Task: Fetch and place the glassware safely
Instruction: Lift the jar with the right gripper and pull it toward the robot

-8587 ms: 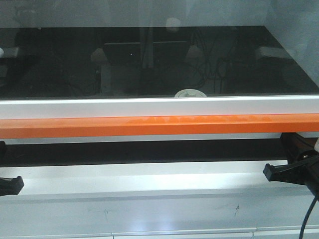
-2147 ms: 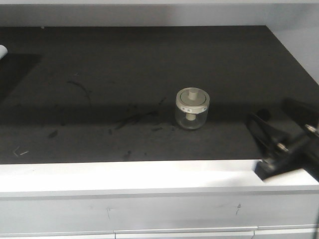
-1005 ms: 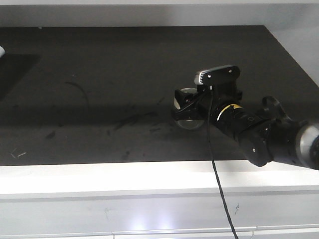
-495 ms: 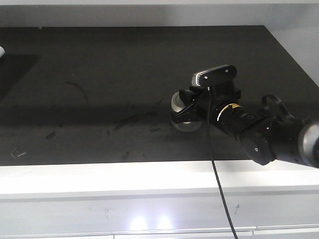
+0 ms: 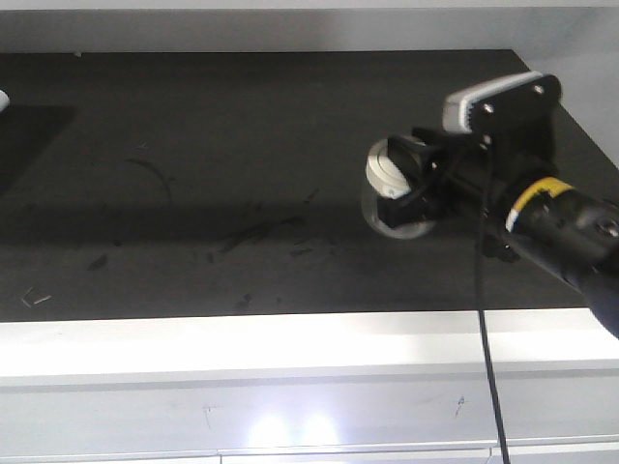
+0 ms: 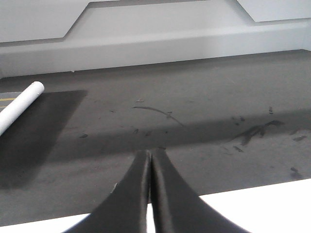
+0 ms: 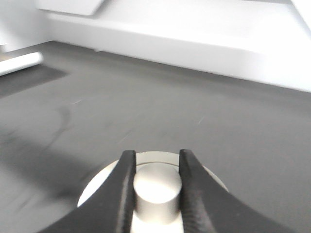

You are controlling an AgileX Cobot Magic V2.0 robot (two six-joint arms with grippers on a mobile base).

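The glassware is a small clear jar (image 5: pixel 398 218) with a cream-white round lid (image 5: pixel 385 172). It hangs tilted above the dark surface (image 5: pixel 193 174) at the right. My right gripper (image 5: pixel 418 176) is shut on the lid's central knob. In the right wrist view both fingers clamp the knob (image 7: pixel 155 190), the gripper (image 7: pixel 156 155) sits over the lid (image 7: pixel 103 183), and the glass body is hidden below. My left gripper (image 6: pixel 149 154) is shut and empty, held level in front of the white ledge. It does not show in the front view.
A white tube (image 6: pixel 19 104) lies at the far left of the dark surface, its end showing in the front view (image 5: pixel 3 99). A white ledge (image 5: pixel 242 348) runs along the front. White walls close the back (image 6: pixel 155 34) and right side (image 5: pixel 600 68).
My right gripper has risen and moved right with the jar held by its knob. The jar has left the surface and now hangs tilted. Earlier, the sash went up and the arm reached in.
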